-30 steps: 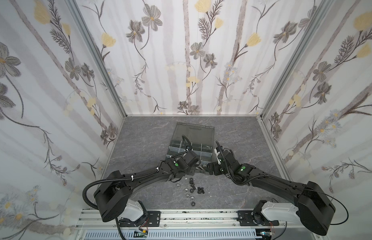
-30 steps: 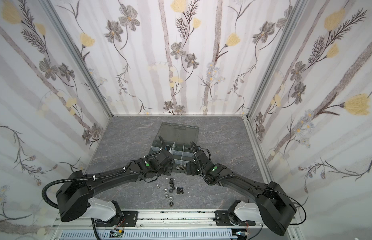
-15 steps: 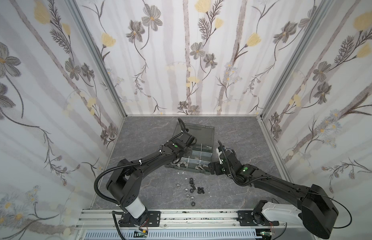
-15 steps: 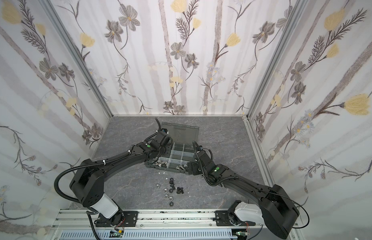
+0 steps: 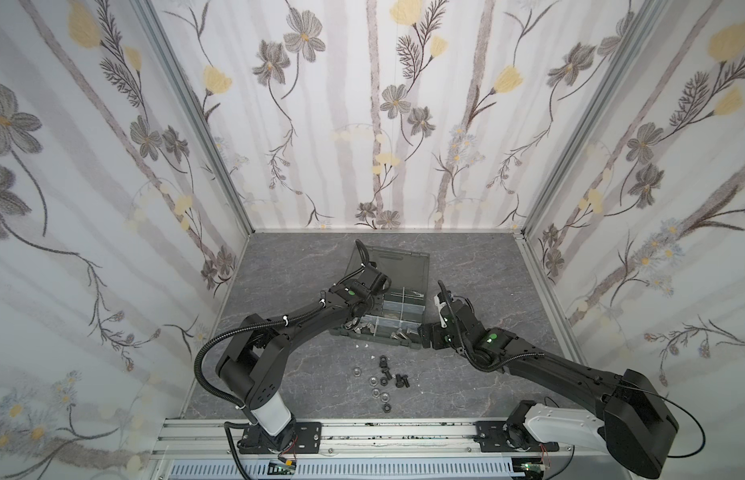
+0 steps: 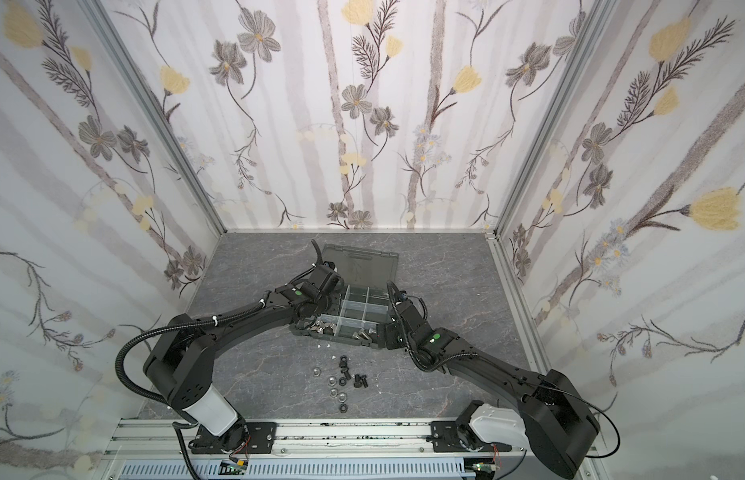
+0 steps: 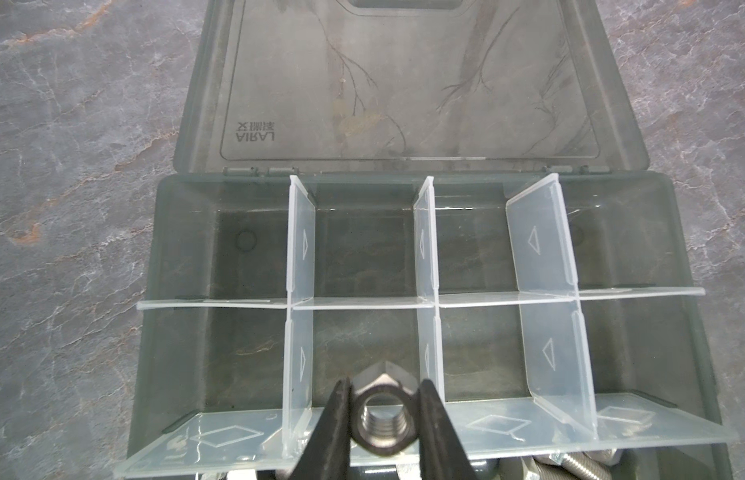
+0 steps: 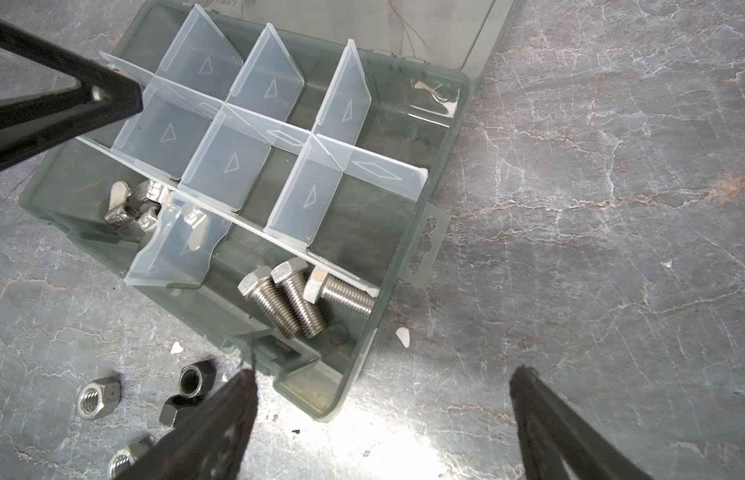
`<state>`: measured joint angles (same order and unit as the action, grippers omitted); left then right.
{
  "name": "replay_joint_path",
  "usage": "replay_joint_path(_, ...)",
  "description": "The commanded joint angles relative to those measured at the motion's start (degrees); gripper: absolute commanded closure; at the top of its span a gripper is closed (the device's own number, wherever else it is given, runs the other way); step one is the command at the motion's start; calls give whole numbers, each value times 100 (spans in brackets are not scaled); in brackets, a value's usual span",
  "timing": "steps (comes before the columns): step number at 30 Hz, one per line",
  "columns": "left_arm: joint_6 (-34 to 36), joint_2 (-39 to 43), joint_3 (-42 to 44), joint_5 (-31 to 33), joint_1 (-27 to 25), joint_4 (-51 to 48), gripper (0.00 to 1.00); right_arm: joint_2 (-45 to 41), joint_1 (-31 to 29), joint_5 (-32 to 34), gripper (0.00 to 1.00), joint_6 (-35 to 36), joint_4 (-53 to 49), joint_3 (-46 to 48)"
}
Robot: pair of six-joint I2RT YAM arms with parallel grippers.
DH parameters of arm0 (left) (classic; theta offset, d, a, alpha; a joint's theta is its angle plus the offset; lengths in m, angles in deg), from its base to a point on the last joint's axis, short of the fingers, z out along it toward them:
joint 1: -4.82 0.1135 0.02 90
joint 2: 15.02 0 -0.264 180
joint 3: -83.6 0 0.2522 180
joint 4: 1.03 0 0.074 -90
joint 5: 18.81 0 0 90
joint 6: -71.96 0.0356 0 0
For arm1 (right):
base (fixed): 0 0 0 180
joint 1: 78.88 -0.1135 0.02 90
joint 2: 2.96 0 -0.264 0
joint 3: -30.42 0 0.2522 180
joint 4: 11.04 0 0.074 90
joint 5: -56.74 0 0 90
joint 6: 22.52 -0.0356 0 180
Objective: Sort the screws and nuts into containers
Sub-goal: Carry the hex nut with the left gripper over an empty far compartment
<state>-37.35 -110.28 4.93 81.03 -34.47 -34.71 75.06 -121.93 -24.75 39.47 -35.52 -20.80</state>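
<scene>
My left gripper (image 7: 382, 415) is shut on a silver hex nut (image 7: 381, 422), holding it above the containers, the divider-walled cells (image 7: 425, 297) of the dark grey organiser box (image 5: 375, 340). In both top views that gripper (image 5: 357, 312) (image 6: 310, 309) sits over the box's left part. Three silver screws (image 8: 296, 299) lie in a front cell and silver wing nuts (image 8: 132, 208) in the one beside it. Loose hex nuts (image 8: 98, 399) and black screws (image 5: 400, 380) lie on the table in front of the box. My right gripper (image 8: 385, 374) (image 5: 425, 337) stands open at the box's front right corner, holding nothing.
The smoky lid (image 5: 398, 262) lies open flat behind the box. Small white flecks (image 8: 403, 336) dot the grey marbled table (image 5: 466, 374). Flowered walls enclose the table on three sides, and a metal rail (image 5: 362, 432) runs along the front.
My left gripper has carried the nut from the box's front edge back over the cells, the arm reaching forward. The right gripper has barely moved.
</scene>
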Motion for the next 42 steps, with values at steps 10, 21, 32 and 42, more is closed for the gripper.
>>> replay_joint_path(10,-143,77,141,48,18,147,71,-154,6,126,6,-86,-4,93)
replay_joint_path(21,-152,242,267,79,108,230,79,-194,2,124,6,-130,-1,140)
replay_joint_path(32,-126,661,638,58,566,264,79,-199,5,124,6,-134,-15,135)
replay_joint_path(42,-108,741,734,-5,795,305,79,-175,7,112,6,-135,-18,120)
